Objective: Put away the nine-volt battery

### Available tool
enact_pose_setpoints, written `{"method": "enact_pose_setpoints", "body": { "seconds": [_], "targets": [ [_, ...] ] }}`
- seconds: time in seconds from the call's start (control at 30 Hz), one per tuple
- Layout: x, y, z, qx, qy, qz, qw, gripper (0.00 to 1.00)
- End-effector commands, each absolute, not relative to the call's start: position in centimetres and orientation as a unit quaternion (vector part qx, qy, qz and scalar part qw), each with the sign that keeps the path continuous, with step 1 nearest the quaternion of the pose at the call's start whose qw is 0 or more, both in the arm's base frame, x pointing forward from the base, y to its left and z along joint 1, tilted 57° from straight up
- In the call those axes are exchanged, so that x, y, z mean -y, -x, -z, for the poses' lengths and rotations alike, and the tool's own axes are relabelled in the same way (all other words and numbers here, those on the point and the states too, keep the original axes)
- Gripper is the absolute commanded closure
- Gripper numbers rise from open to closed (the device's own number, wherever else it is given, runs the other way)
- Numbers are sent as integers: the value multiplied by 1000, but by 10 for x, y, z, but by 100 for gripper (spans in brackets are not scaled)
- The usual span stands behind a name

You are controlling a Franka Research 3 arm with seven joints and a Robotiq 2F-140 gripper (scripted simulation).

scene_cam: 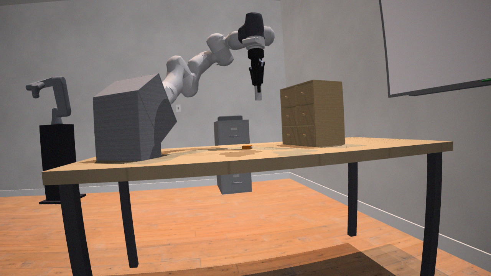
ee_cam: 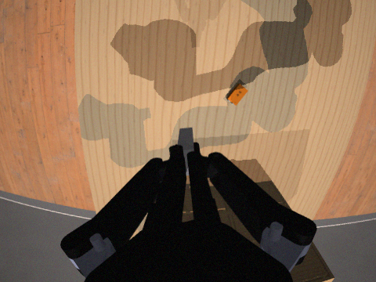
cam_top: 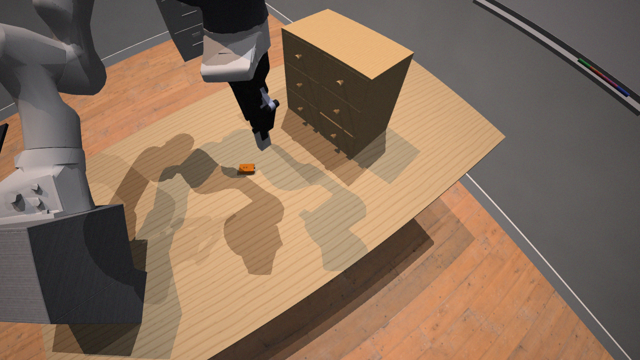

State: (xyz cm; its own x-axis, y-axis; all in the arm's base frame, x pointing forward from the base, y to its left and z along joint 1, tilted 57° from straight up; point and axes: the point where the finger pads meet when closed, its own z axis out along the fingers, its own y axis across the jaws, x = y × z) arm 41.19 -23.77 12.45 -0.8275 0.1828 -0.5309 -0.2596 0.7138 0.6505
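From the wrist, the tool (ee_cam: 186,147) points straight down, its two dark fingers pressed together with nothing between them. Below lies the striped wooden counter (ee_cam: 105,68), crossed by overlapping shadows. An orange battery (ee_cam: 238,94) lies flat on it, ahead and to the right of the fingertips and well apart from them. Part of the chest (ee_cam: 309,266) shows behind the tool at lower right. Reddish floor planks flank the counter on both sides.

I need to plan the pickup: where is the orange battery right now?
In the top view the battery lies flat on the table, apart from the chest, in front of its drawers, below the shut gripper.
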Motion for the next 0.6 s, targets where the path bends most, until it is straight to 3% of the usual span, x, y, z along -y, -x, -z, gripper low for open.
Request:
{"method": "enact_pose_setpoints", "body": {
  "seconds": [0.0,0.57],
  "targets": [
    [237,-411,-124,-878,18,-380,289,100],
    [236,-411,-127,-878,19,-379,292,100]
  ]
}}
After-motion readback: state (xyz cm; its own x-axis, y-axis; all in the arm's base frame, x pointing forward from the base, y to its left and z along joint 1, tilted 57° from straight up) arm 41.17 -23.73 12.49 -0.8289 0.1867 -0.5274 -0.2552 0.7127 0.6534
